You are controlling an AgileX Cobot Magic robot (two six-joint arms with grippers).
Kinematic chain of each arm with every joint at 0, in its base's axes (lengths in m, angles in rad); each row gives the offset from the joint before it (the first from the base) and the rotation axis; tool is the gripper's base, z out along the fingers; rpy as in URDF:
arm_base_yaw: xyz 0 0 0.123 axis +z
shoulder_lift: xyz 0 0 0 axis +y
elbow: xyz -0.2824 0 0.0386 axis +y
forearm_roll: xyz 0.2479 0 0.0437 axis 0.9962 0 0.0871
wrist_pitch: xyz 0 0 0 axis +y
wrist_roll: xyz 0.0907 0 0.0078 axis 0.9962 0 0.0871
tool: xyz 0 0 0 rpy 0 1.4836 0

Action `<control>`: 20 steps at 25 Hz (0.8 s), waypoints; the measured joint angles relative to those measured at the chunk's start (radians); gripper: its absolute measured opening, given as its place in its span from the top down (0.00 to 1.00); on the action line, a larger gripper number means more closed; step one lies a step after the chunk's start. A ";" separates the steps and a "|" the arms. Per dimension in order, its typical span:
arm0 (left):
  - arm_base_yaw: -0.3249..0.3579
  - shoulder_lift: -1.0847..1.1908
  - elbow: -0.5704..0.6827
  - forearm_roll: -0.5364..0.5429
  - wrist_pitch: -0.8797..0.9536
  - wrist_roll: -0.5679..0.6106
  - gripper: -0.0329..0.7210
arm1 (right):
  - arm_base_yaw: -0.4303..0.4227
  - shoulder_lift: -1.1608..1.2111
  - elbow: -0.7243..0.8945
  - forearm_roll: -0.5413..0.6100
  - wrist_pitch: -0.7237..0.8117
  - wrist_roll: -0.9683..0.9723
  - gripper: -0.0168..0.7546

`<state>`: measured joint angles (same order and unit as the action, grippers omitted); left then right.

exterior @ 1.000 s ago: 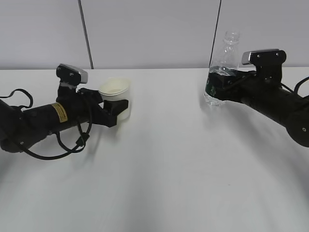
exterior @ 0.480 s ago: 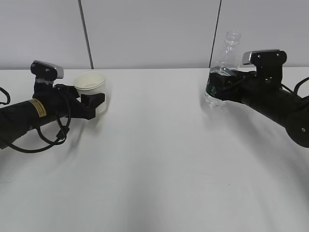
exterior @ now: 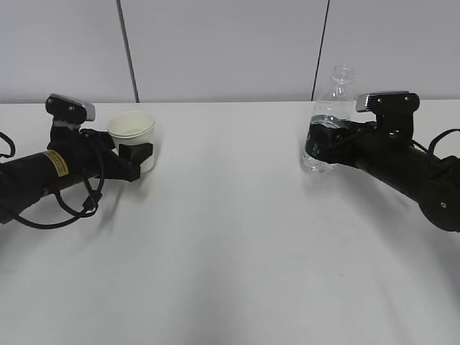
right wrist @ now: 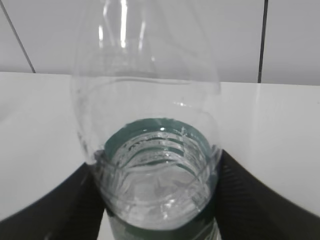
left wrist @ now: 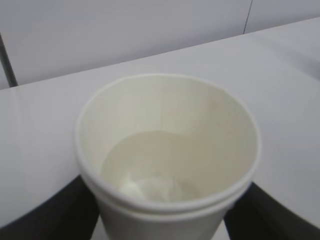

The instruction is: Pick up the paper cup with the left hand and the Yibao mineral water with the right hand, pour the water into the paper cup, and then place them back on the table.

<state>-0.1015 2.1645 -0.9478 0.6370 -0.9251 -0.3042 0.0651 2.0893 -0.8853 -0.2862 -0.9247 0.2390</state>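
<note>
At nine o'clock on the wide matte white surface [exterior: 230, 237], the left black two-finger pincer [exterior: 136, 159] clasps the small cream-white tapered paper cup [exterior: 134, 138], upright, its rolled rim smooth; clear water [left wrist: 150, 167] pools inside. At three o'clock, well apart with bare surface between, the right black pincer [exterior: 325, 144] clasps the clear ribbed plastic bottle [exterior: 328, 122] at its dark green label band.

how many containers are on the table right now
2: the paper cup at the left, between the left gripper's fingers, and the capless Yibao mineral water at the right, in the right gripper. Nothing seems hidden.
</note>
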 joint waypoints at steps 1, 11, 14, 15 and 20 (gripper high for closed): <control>0.000 0.000 0.000 -0.005 0.002 0.001 0.36 | 0.000 0.004 0.000 0.002 0.000 0.000 0.40; 0.000 0.020 0.000 -0.033 0.017 0.006 0.36 | 0.000 0.015 0.000 0.008 -0.014 0.002 0.40; 0.000 0.031 0.000 -0.042 -0.002 0.014 0.36 | 0.000 0.015 0.000 0.008 -0.014 0.002 0.40; 0.000 0.035 0.000 -0.044 -0.008 0.016 0.36 | 0.000 0.015 0.000 0.008 -0.018 0.002 0.40; 0.000 0.036 0.000 -0.048 -0.015 0.018 0.36 | 0.000 0.015 0.000 0.008 -0.025 0.002 0.40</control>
<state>-0.1015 2.2009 -0.9478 0.5890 -0.9399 -0.2861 0.0651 2.1040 -0.8853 -0.2778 -0.9495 0.2411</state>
